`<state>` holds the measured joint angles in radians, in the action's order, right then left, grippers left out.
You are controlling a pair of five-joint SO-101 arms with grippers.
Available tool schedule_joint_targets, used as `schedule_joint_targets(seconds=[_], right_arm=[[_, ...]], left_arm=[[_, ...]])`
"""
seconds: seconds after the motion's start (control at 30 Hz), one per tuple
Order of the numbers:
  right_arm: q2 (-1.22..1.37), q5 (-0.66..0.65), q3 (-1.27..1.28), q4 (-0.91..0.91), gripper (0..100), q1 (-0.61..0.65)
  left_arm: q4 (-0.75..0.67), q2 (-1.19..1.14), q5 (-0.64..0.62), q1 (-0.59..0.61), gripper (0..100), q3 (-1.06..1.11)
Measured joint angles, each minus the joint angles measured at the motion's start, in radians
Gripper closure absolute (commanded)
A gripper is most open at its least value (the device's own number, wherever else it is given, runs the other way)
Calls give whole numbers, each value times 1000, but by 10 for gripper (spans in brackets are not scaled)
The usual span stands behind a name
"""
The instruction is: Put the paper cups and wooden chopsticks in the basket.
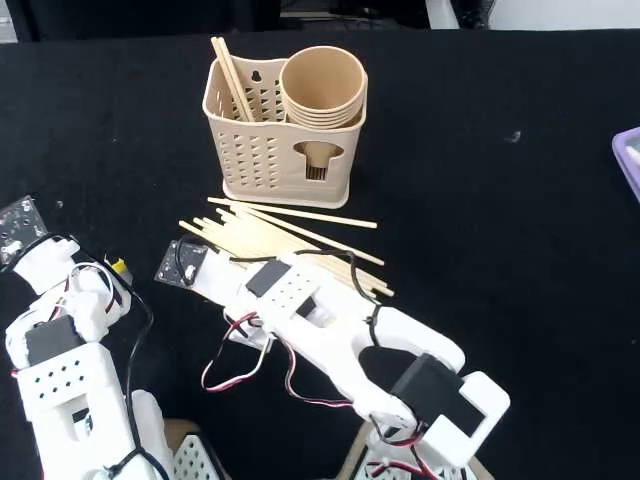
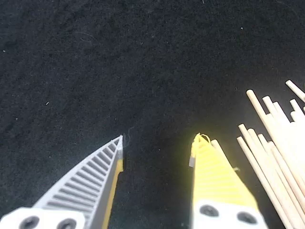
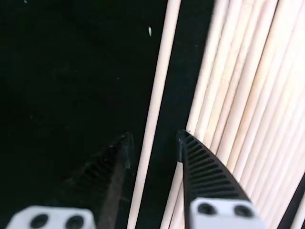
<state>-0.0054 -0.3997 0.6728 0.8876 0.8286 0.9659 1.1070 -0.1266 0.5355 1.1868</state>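
the basket stands far back on the table, with cups in its right part and standing chopsticks in its left. loose chopsticks lie just before it, under the right gripper; the left gripper is to their left.

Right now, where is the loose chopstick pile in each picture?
High view: chopstick pile before the basket, partly under the right arm.
Left wrist view: pile beside the yellow finger.
Right wrist view: pile beside the right gripper, one stick between its fingers.
Shared landmark: the black table.
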Motion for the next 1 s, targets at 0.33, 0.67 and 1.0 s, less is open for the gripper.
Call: schedule_joint_targets(seconds=[0.33, 0.67, 1.0], right_arm=[[23, 0, 34, -72, 825, 0], [-83, 0, 11, 55, 825, -2], [-15, -12, 11, -26, 825, -87]], left_arm=[[0, 0, 0, 0, 773, 0], [0, 0, 0, 0, 773, 0], [0, 0, 0, 0, 773, 0]])
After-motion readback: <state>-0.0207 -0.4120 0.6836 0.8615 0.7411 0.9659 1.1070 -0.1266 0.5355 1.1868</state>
